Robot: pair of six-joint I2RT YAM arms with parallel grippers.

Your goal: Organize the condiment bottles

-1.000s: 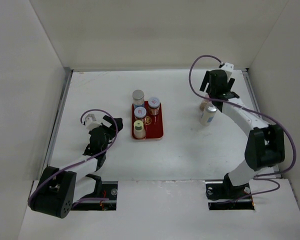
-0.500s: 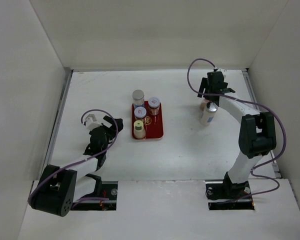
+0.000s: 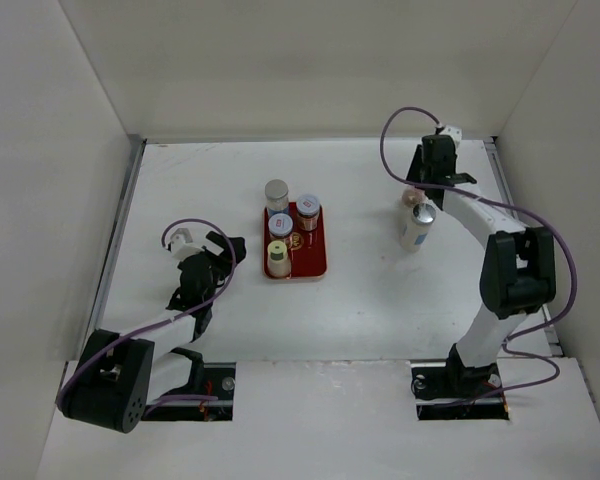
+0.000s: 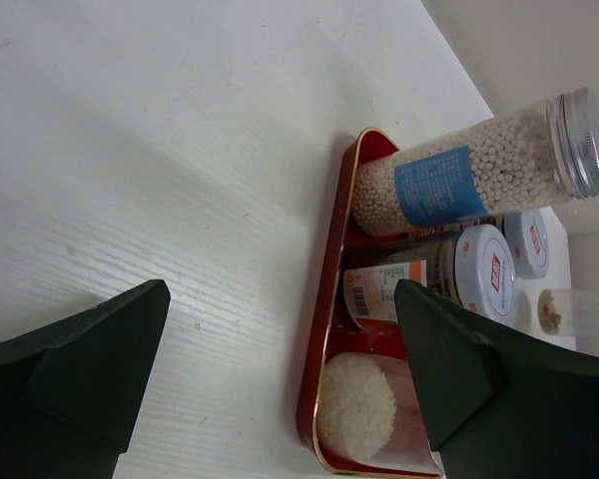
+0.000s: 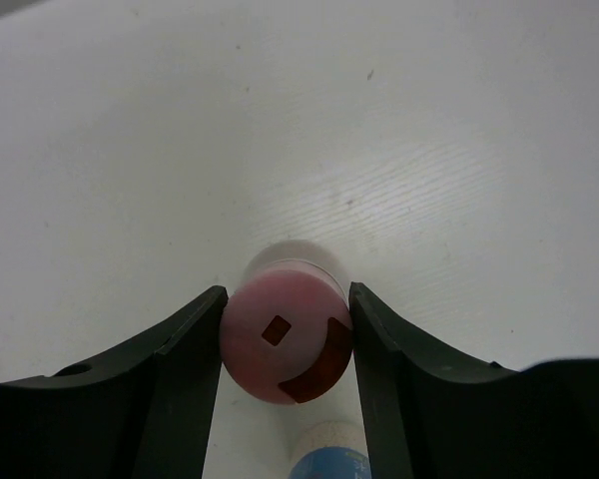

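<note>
Six jars (image 3: 280, 226), one tray (image 3: 316, 258) — my right gripper (image 5: 286, 334) clamped on the pink-capped jar (image 5: 280, 364).
Four jars stand at the red tray, two on the table (image 3: 380, 290) to its right. Both right fingers (image 5: 180, 359) press the pink cap; a silver-capped jar (image 3: 417, 228) stands just beside. My left gripper (image 4: 280, 374) gapes wide, holding nothing — near the tray's left.

Left arm (image 3: 193, 288) folded low; left pincer (image 4: 280, 304) spread wide. Right arm (image 3: 477, 214) extended forward; right pincer (image 5: 287, 299) clamped.
</note>
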